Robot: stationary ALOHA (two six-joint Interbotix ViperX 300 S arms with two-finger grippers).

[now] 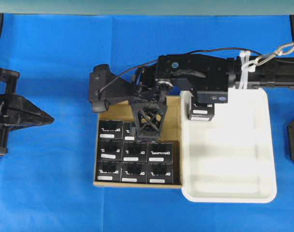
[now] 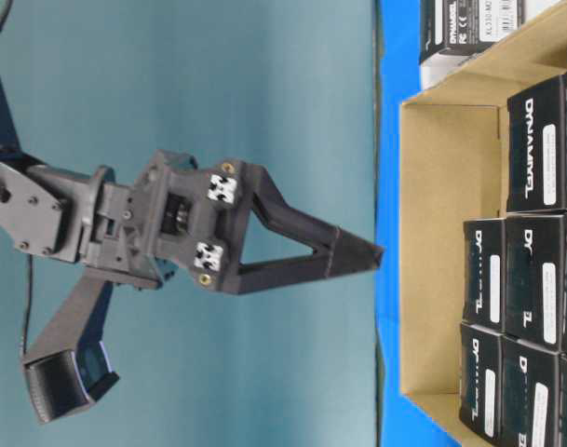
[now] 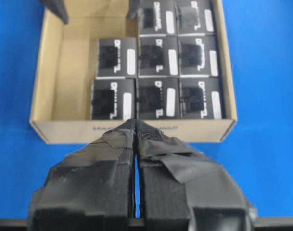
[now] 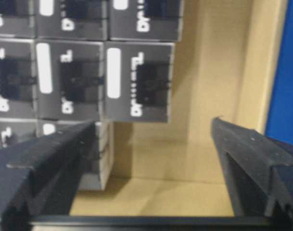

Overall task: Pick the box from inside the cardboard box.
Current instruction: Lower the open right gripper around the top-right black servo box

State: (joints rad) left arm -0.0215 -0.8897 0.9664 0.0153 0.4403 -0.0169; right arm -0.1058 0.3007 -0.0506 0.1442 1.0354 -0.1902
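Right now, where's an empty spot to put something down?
The white plastic tray is mostly bare; one small black box sits in its corner by the brown cardboard carton. Inside that carton, a bare strip runs along one whole side and into the corner under the open right gripper; eight black boxes crowd the rest. The blue cloth around is free.

Small black boxes in the cardboard box [image 1: 137,184]: eight, in rows of two, three and three; one of them is this box [image 1: 135,151].
Small black boxes in the white tray [image 1: 262,145]: one, the tray box [image 1: 201,112].
Small black boxes in all: nine.
Cardboard boxes: one.
White trays: one.
Grippers: two, the left gripper [image 3: 135,126] and the right gripper [image 1: 147,126].
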